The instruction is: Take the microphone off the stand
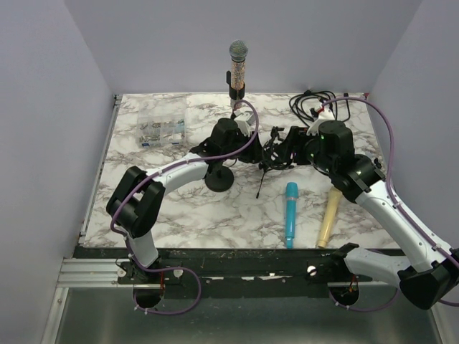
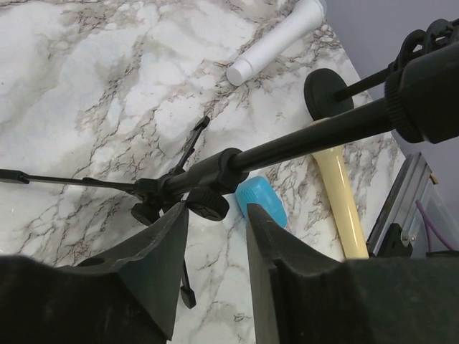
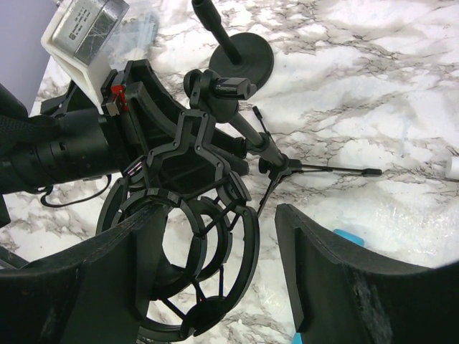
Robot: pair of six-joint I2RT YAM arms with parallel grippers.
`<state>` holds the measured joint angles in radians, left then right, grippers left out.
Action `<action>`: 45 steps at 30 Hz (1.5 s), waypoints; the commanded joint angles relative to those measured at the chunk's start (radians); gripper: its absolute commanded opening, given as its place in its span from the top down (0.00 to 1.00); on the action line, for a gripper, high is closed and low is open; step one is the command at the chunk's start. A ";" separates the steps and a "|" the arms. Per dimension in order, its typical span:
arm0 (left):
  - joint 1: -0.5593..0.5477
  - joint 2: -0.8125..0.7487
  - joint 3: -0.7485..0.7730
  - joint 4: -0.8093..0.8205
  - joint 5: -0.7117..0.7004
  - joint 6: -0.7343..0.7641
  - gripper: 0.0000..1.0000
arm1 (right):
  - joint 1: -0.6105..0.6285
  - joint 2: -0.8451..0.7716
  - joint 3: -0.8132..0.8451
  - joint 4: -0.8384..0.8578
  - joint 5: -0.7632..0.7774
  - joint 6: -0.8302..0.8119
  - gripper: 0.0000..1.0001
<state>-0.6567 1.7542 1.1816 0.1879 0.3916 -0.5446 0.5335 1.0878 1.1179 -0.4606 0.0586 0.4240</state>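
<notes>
Microphone (image 1: 237, 57) upright: one (lying: blue microphone (image 1: 290, 213), cream microphone (image 1: 328, 218)).

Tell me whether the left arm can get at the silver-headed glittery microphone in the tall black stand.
Probably yes: the left gripper sits above the table by the tripod stand, and nothing visible blocks the way up to the silver-headed microphone.

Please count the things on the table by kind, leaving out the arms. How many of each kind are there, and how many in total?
Microphones: 4: pink microphone, blue microphone, cream microphone, white microphone
Stands: 3: round-base stand, tripod stand, tall black stand
Cable bundle: 1
Clear box: 1
Total: 9
</notes>
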 commanded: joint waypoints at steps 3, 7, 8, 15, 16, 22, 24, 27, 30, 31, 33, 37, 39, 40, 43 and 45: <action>0.002 0.020 0.038 0.022 0.022 -0.013 0.70 | -0.003 -0.005 -0.027 -0.001 0.015 -0.037 0.31; 0.002 0.043 0.054 0.028 0.055 -0.036 0.77 | -0.002 -0.006 -0.033 0.001 0.015 -0.043 0.31; 0.002 0.048 0.057 0.032 0.064 -0.044 0.78 | -0.001 -0.006 -0.033 0.002 0.015 -0.044 0.31; 0.001 0.055 0.059 0.074 0.102 -0.155 0.91 | -0.001 -0.014 -0.041 -0.006 0.052 -0.058 0.31; 0.001 0.054 0.057 0.084 0.107 -0.177 0.93 | -0.001 -0.015 -0.043 -0.008 0.061 -0.061 0.31; 0.002 0.059 0.039 0.140 0.129 -0.389 1.00 | -0.002 -0.020 -0.069 -0.016 0.099 -0.065 0.31; 0.000 0.060 0.031 0.157 0.124 -0.479 1.00 | -0.001 -0.023 -0.075 -0.012 0.101 -0.064 0.31; -0.005 0.047 0.015 0.157 0.086 -0.569 1.00 | -0.001 -0.029 -0.078 -0.012 0.097 -0.063 0.31; -0.010 0.007 -0.033 0.175 0.015 -0.660 1.00 | -0.001 -0.036 -0.078 -0.012 0.101 -0.061 0.31; -0.013 -0.006 -0.041 0.162 -0.013 -0.690 1.00 | -0.001 -0.037 -0.078 -0.012 0.102 -0.061 0.31; -0.018 -0.020 -0.050 0.161 -0.043 -0.733 1.00 | -0.001 -0.040 -0.076 -0.012 0.101 -0.060 0.31; -0.032 -0.024 -0.055 0.171 -0.070 -0.831 1.00 | -0.001 -0.039 -0.075 -0.008 0.095 -0.055 0.31; -0.038 -0.019 -0.048 0.169 -0.073 -0.865 1.00 | -0.001 -0.037 -0.073 -0.007 0.095 -0.054 0.31; -0.041 -0.022 -0.048 0.164 -0.083 -0.866 1.00 | -0.002 -0.037 -0.070 -0.009 0.096 -0.053 0.31; -0.054 -0.047 -0.049 0.127 -0.145 -0.836 0.88 | -0.001 -0.039 -0.065 -0.010 0.102 -0.053 0.31; -0.063 -0.070 -0.033 0.071 -0.184 -0.765 0.61 | -0.001 -0.040 -0.061 -0.013 0.105 -0.055 0.31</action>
<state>-0.6827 1.7790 1.1267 0.2859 0.2630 -1.3334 0.5335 1.0458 1.0702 -0.4423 0.1173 0.3912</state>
